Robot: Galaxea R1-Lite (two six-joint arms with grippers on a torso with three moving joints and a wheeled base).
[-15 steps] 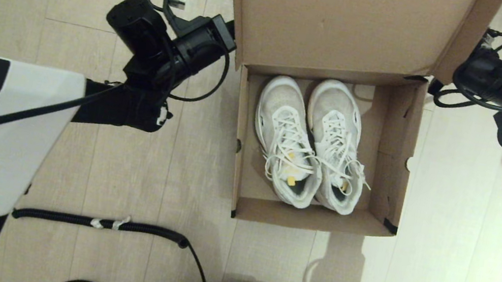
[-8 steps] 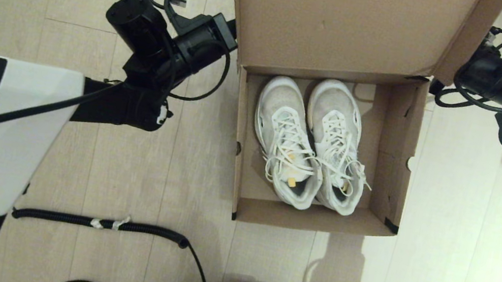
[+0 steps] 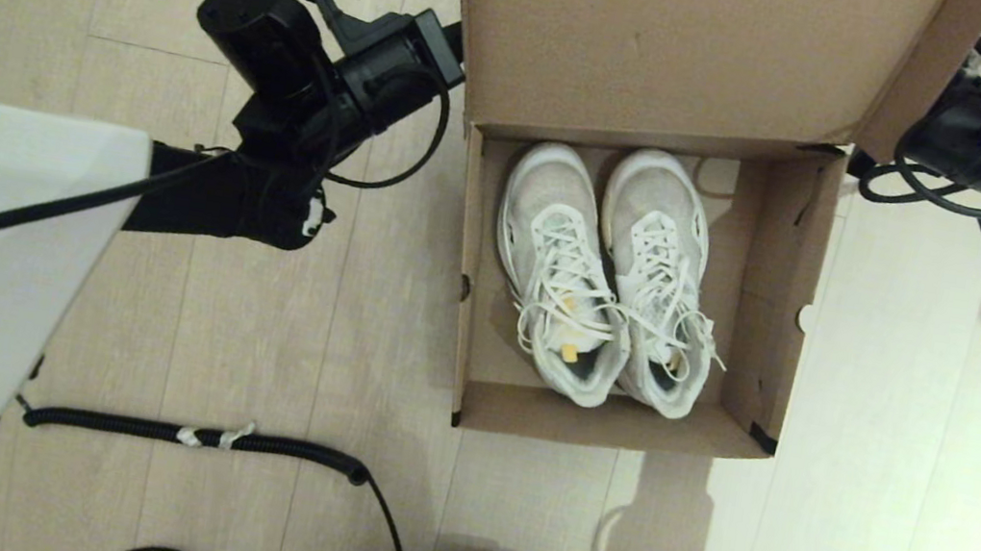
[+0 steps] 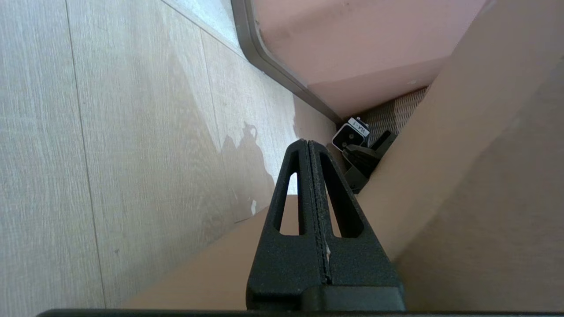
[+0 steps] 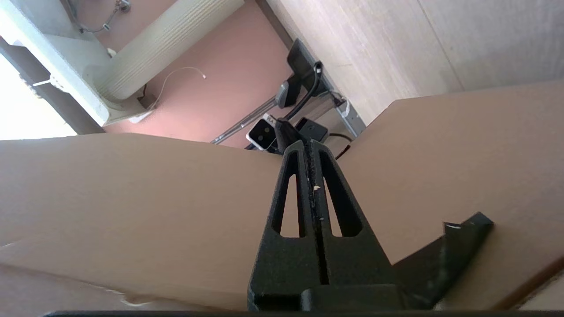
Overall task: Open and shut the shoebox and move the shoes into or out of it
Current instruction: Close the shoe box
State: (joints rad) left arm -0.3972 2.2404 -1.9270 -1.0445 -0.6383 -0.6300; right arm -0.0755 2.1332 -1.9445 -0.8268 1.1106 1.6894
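Where pale wood-grain floor planks point(image 3: 273, 301) meet a pinkish wall behind, the brown cardboard shoebox point(image 3: 614, 425) sits open, its smooth flap lid point(image 3: 671, 40) raised between the two end effectors. The left end effector point(image 4: 308, 147) and the right end effector point(image 5: 308, 147), both matte black with fingers pressed together, flank that lid. The white mesh shoes point(image 3: 607, 274) lie side by side inside, nearer the robot than both.

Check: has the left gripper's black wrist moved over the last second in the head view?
Yes. The left gripper, fingers shut, sits beside the brown cardboard shoebox; its wrist has shifted slightly up-frame and leftward against the floorboard seams.
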